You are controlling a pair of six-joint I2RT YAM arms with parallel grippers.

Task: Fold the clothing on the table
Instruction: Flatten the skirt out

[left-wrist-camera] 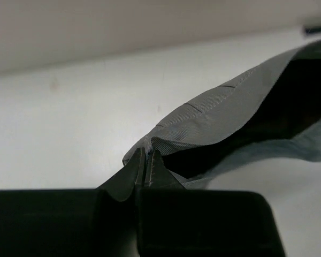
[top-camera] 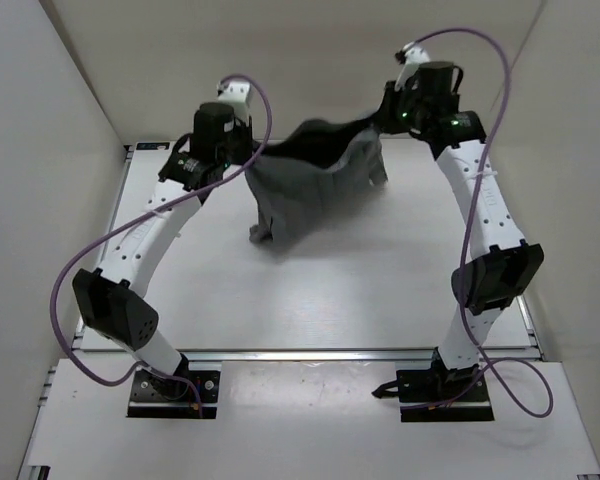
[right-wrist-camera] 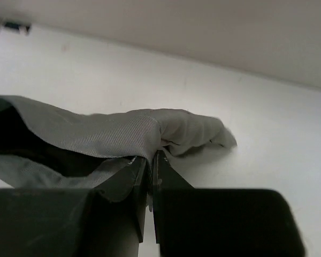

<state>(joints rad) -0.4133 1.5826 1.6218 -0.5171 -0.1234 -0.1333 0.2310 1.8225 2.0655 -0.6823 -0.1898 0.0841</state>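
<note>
left gripper (left-wrist-camera: 145, 160) and right gripper (right-wrist-camera: 151, 166) pinch the hanging skirt (top-camera: 310, 190) near the far edge of the worktop (top-camera: 310, 295). no fold yet.

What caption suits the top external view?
Left gripper and right gripper hold grey pleated fabric skirt over flat white table.

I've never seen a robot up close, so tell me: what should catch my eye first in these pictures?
The grey skirt first: it hangs stretched in the air near the far end of the white table, its lower part drooping toward the surface. The left tool pinches one end of its upper edge and the right tool the other, both shut on the fabric.
</note>
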